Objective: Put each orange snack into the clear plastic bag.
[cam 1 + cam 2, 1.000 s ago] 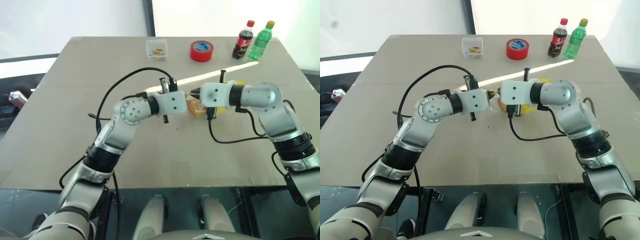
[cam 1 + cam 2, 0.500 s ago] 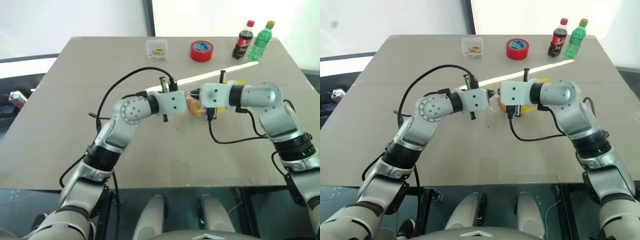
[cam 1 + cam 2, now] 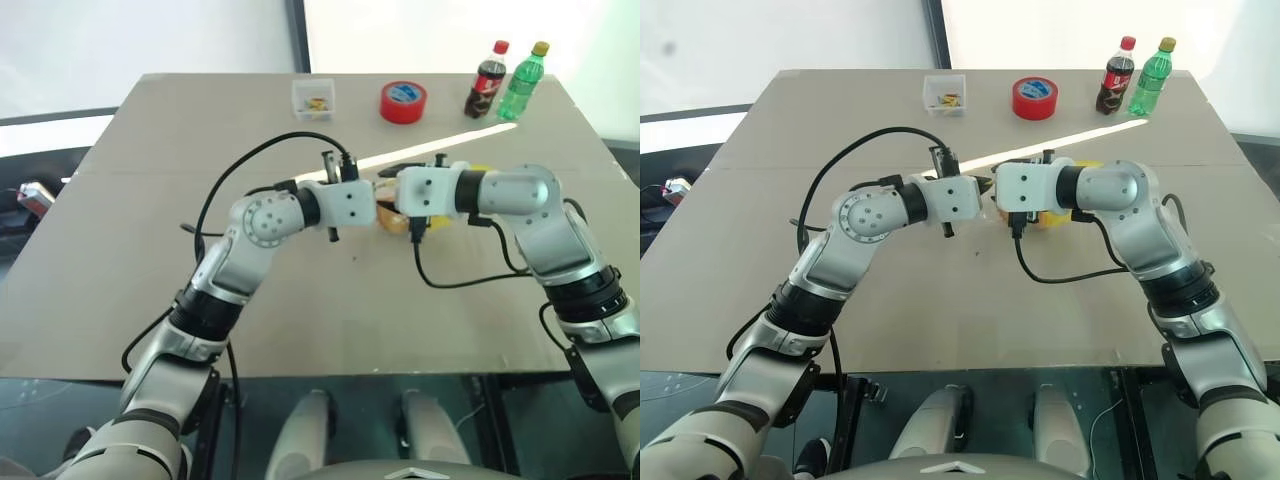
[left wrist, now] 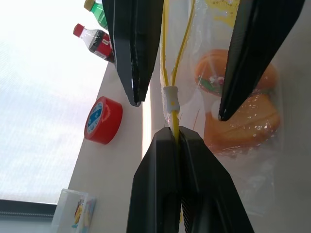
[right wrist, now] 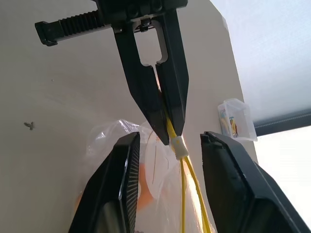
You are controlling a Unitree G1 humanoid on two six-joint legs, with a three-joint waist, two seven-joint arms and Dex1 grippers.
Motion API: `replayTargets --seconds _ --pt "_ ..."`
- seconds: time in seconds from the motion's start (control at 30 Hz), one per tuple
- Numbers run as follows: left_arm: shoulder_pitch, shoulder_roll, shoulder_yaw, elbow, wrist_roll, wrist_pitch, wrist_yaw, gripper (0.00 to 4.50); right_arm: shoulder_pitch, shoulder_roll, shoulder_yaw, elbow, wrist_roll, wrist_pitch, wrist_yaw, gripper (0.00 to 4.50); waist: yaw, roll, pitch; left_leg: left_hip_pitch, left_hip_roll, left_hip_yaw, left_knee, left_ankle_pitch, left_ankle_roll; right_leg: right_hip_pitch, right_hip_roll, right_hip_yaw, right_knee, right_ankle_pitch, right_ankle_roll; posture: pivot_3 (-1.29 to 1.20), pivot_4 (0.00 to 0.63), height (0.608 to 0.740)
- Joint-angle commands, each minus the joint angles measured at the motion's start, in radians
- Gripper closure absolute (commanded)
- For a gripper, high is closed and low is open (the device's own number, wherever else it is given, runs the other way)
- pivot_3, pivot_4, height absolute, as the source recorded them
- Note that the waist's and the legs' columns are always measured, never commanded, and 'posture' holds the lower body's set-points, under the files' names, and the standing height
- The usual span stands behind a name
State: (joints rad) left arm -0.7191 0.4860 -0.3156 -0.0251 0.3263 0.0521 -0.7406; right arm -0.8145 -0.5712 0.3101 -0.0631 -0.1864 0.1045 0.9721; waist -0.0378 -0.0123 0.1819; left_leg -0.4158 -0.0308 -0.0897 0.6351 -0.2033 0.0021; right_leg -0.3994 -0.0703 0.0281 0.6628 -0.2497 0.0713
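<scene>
At frame centre, the left gripper (image 4: 177, 145) pinches the clear plastic bag (image 4: 243, 160) by its yellow strip; 2 orange snacks (image 4: 243, 121) sit inside. The right gripper (image 5: 167, 145) stands parted astride it, closing on the yellow strip.

Along the far edge of the tan table (image 3: 150, 250), a small clear square box (image 3: 313, 98) is sitting beside a red tape roll (image 3: 403, 102); a dark cola bottle (image 3: 487, 80) and green bottle (image 3: 525, 81) are standing upright near the far right corner.

Lab-like test room: bare grey table (image 3: 120, 250), props lined along far edge
</scene>
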Motion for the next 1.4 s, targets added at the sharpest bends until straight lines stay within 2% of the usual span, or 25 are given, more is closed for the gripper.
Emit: replayTargets --seconds 0.03,0.07,1.4 --pt "-0.016 0.003 0.011 -0.019 0.002 -0.017 0.011 4.50 -0.032 0.000 -0.015 -0.025 0.000 -0.013 -0.010 3.85 0.000 0.000 0.000 0.000 0.000 0.000 0.000 0.000 0.000 0.000 0.000 0.000 0.000 0.000 0.000 0.00 0.150 0.740" --pt "-0.017 0.003 0.011 -0.016 0.003 -0.018 0.011 4.50 -0.032 -0.001 -0.015 -0.024 -0.002 -0.014 -0.011 4.30 0.000 0.000 0.000 0.000 0.000 0.000 0.000 0.000 0.000 0.000 0.000 0.000 0.000 0.000 0.000 0.00 0.150 0.740" --pt "-0.028 -0.006 0.005 0.002 0.003 -0.049 0.014 4.50 -0.037 -0.029 -0.022 0.023 -0.081 -0.024 -0.033 4.30 0.000 0.000 0.000 0.000 0.000 0.000 0.000 0.000 0.000 0.000 0.000 0.000 0.000 0.000 0.000 0.00 0.150 0.740"
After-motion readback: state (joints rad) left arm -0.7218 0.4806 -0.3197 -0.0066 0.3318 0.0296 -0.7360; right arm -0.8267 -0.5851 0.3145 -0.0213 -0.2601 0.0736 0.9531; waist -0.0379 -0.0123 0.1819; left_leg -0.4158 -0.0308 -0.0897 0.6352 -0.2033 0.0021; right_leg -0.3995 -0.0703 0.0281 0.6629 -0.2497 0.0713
